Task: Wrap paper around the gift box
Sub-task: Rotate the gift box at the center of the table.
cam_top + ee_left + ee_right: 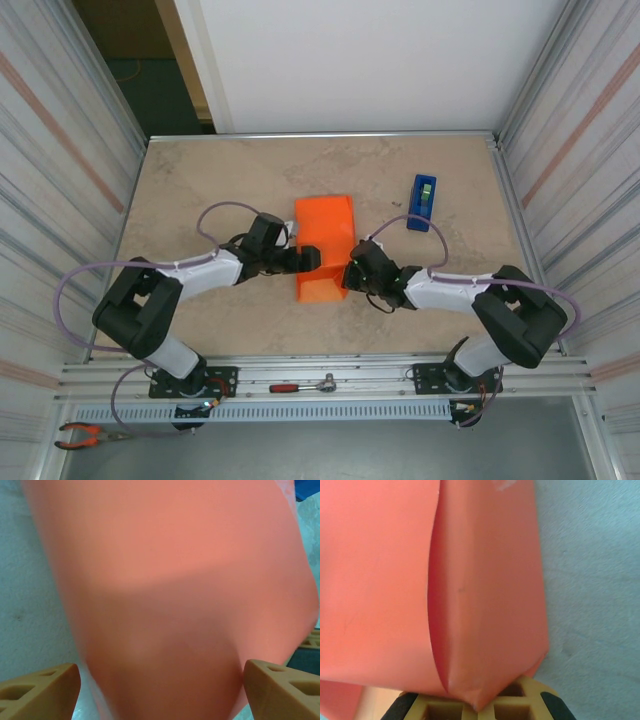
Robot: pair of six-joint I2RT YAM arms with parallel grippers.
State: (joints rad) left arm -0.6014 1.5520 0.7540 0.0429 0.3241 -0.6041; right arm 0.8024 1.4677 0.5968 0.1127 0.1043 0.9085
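The bright orange paper [325,240] lies folded over into a squarish parcel at the table's middle, and the gift box is hidden inside it. My left gripper [308,258] is at the parcel's left side. In the left wrist view it [161,680] stands open, its tan fingers [40,690] wide apart with the curved paper [170,580] bulging between them. My right gripper [350,272] is at the parcel's near right corner. In the right wrist view it [477,710] is shut, with a pointed fold of paper [485,605] running down into the seam between its fingers.
A blue tape dispenser [423,201] stands upright to the right of the parcel. A ratchet tool [305,385] lies on the front rail and red-handled pliers [85,435] at the near left. Metal walls close in both sides.
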